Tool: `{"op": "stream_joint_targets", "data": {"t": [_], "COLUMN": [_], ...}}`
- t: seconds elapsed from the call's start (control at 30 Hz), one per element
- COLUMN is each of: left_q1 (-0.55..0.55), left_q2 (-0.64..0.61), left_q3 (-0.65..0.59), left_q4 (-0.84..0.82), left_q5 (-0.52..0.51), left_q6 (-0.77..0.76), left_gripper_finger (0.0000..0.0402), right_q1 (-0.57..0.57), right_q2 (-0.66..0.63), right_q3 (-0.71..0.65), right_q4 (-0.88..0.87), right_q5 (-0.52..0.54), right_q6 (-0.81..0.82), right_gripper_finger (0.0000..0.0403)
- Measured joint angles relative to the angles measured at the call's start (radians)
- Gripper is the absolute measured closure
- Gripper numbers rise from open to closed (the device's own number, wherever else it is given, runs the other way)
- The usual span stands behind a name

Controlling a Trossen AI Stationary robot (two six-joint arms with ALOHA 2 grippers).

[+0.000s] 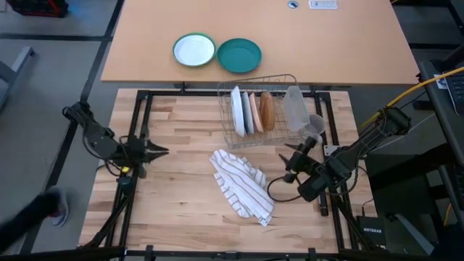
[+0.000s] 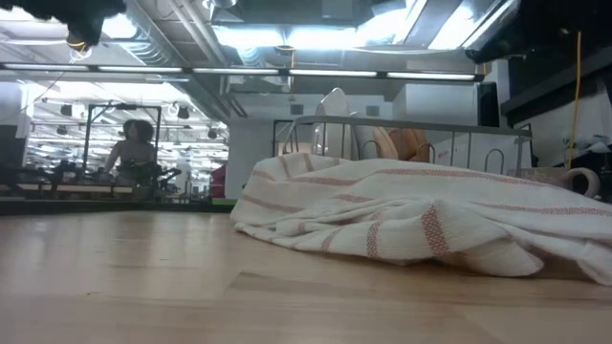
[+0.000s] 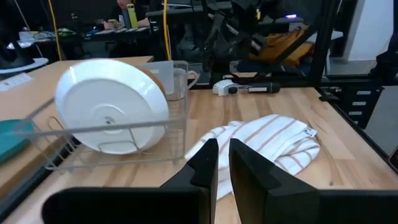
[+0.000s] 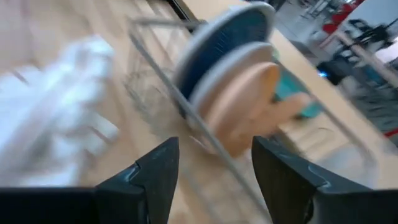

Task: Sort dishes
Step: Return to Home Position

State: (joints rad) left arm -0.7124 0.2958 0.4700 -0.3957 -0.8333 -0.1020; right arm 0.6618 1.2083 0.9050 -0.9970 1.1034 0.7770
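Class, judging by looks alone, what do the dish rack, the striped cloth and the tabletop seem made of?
The dish rack: thin silvery wire, likely metal. The striped cloth: soft woven fabric, perhaps cotton; it rumples in folds. The tabletop: pale wood strips with visible grain, smooth, matte-looking.

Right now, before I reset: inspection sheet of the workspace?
Surface: wooden table, no spills seen.
Job's things: white plate, blue plate and tan plate stand on edge in the dish rack.
Clutter: striped towel heaped mid-table; clear jug in the rack; teal plate and green-rimmed plate on the far table.
Grippers: left gripper at the table's left, jaws nearly closed, empty; right gripper right of the towel, jaws open, empty.
Cables: yellow cable off the right side.
Surroundings: person in the room behind.
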Motion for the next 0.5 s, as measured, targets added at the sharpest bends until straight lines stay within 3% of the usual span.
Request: {"op": "stream_joint_targets", "data": {"t": [0.1,0.2,0.37,0.5], "left_q1": [0.0,0.001,0.036,0.083], "left_q2": [0.0,0.0,0.0,-0.001], "left_q3": [-0.085,-0.162,-0.281,-0.347], "left_q4": [0.103,0.223,0.474,0.605], "left_q5": [0.0,-0.001,0.0,0.0], "left_q6": [0.0,0.012,0.103,0.167], "left_gripper_finger": [0.037,0.037,0.037,0.037], "right_q1": [0.0,-0.009,-0.085,-0.191], "right_q2": [0.0,0.005,0.005,0.005], "right_q3": [-0.057,-0.12,-0.213,-0.251], "right_q4": [0.286,0.625,1.088,1.25], "right_q5": [-0.002,-0.061,-0.347,-0.539], "right_q6": [-0.16,-0.422,-0.814,-0.989], "right_gripper_finger": [0.0198,0.0198,0.0198,0.0198]}}
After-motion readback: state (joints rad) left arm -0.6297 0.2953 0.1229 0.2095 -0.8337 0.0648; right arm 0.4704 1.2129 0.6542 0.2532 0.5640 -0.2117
